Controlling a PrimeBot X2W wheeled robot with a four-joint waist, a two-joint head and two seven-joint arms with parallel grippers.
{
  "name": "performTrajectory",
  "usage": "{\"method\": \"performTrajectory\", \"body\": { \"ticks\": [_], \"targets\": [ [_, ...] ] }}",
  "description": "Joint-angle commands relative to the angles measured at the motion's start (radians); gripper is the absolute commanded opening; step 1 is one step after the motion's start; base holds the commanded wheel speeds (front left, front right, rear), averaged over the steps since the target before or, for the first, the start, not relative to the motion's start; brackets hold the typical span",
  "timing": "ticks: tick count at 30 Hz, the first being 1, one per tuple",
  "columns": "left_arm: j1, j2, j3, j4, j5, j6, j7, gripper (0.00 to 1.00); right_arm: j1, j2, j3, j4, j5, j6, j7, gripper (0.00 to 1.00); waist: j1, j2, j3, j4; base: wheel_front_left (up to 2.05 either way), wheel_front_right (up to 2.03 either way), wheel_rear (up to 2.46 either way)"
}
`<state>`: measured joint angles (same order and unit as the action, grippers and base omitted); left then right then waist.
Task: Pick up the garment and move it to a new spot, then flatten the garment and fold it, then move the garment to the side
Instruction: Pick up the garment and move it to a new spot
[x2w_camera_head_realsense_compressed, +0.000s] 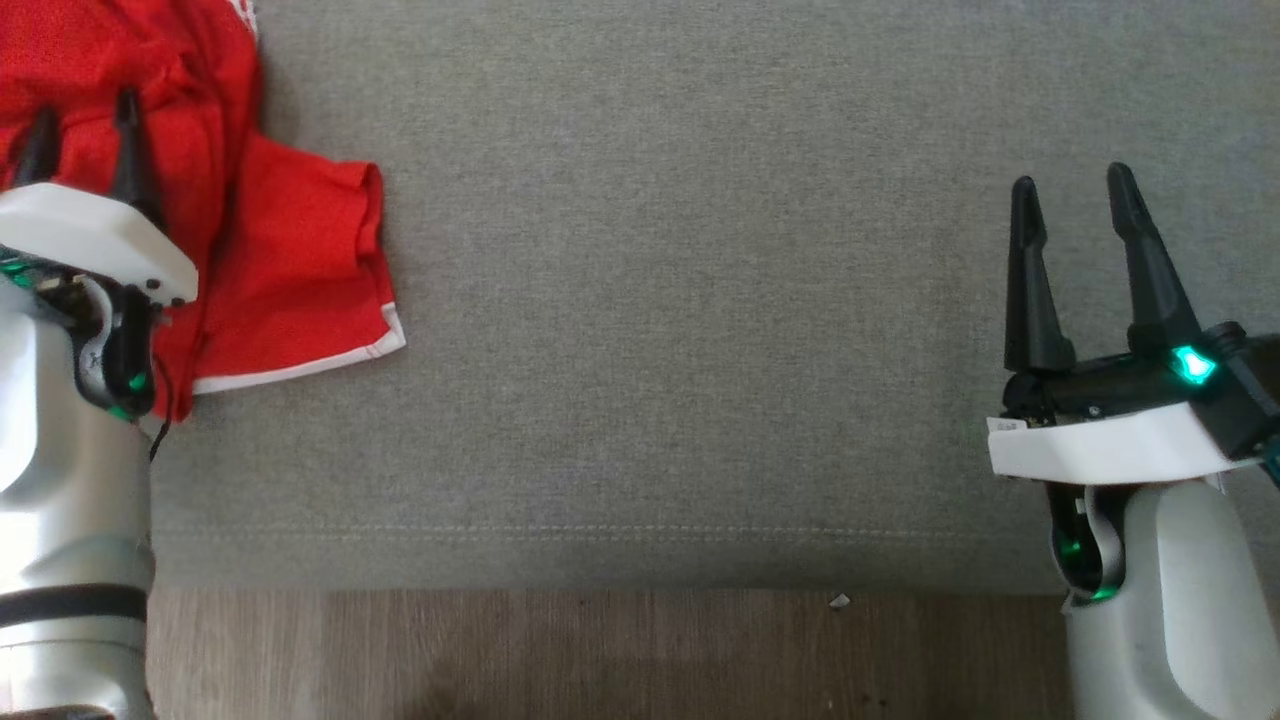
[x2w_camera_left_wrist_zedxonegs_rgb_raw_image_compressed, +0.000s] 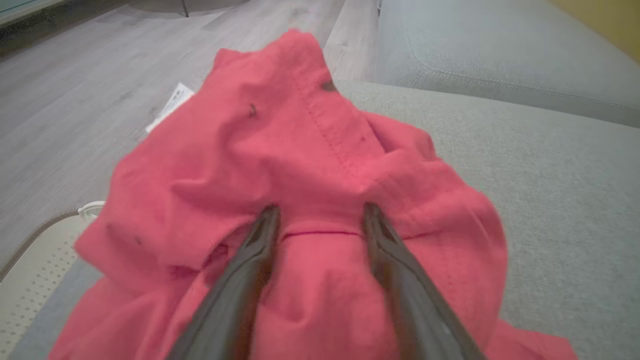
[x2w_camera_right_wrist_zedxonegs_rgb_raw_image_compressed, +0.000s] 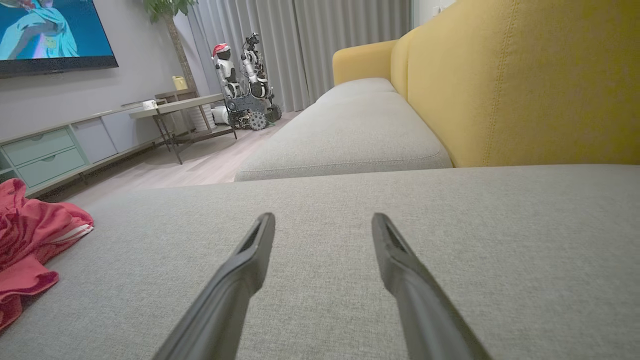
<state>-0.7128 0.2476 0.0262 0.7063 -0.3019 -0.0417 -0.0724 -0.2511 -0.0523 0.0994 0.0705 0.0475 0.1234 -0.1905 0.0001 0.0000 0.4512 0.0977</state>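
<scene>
Red garment (x2w_camera_head_realsense_compressed: 290, 260) lies under the left claw (x2w_camera_head_realsense_compressed: 86, 108), spread; right claw (x2w_camera_head_realsense_compressed: 1071, 176) spread, well apart.

Grey sofa seat (x2w_camera_right_wrist_zedxonegs_rgb_raw_image_compressed: 350, 280) with yellow backrest (x2w_camera_right_wrist_zedxonegs_rgb_raw_image_compressed: 525, 85), pale wood floor (x2w_camera_right_wrist_zedxonegs_rgb_raw_image_compressed: 200, 160), grey curtains (x2w_camera_right_wrist_zedxonegs_rgb_raw_image_compressed: 320, 45), wall-mounted screen (x2w_camera_right_wrist_zedxonegs_rgb_raw_image_compressed: 50, 30).

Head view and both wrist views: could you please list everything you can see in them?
garment: one, red with white trim, crumpled at the left end of the seat
seat cushions: two, grey, one under both tools, one beyond it
backrest: one, yellow, behind the cushions
floor: one, wood-look, in front of the sofa
television: one, switched on, on the wall
other robots: two, white and dark, by the curtains
curtains: grey, far wall
left tool: one, dark, open, tips against the garment
right tool: one, dark, open, over bare cushion
</scene>
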Motion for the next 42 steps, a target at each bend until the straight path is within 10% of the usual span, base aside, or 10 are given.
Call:
{"method": "performTrajectory", "body": {
  "ticks": [1, 10, 22, 33, 42],
  "targets": [
    [-0.028, 0.059, 0.025, -0.009, 0.004, 0.009, -0.011, 0.00, -0.015, 0.002, 0.025, -0.030, 0.002, 0.007, -0.011, 1.00, -0.0001, 0.0000, -0.002, -0.003, 0.00, 0.00, 0.00],
    [-0.045, 0.063, 0.048, -0.049, -0.012, -0.009, -0.170, 0.00, -0.007, 0.002, 0.027, 0.011, 0.021, 0.007, -0.031, 1.00, -0.0001, 0.0000, -0.071, 0.002, 0.00, 0.00, 0.00],
    [-0.009, 0.030, 0.082, -0.508, -0.072, -0.050, -0.168, 0.00, -0.005, 0.002, 0.064, 0.084, 0.084, 0.007, -0.060, 1.00, -0.0001, 0.0000, -0.205, -0.038, 0.00, 0.00, 0.00],
    [-0.045, -0.048, -0.053, -0.794, -0.110, -0.043, 0.036, 0.00, -0.040, 0.002, 0.087, 0.090, 0.134, 0.007, -0.071, 1.00, -0.0001, 0.0000, -0.212, -0.191, 0.00, 0.00, 0.00],
    [-0.104, -0.121, -0.196, -0.743, -0.074, -0.035, 0.107, 0.00, -0.086, 0.002, 0.121, 0.010, 0.167, 0.007, -0.071, 1.00, -0.0001, 0.0000, -0.155, -0.374, 0.00, 0.00, 0.00]
  ]
}}
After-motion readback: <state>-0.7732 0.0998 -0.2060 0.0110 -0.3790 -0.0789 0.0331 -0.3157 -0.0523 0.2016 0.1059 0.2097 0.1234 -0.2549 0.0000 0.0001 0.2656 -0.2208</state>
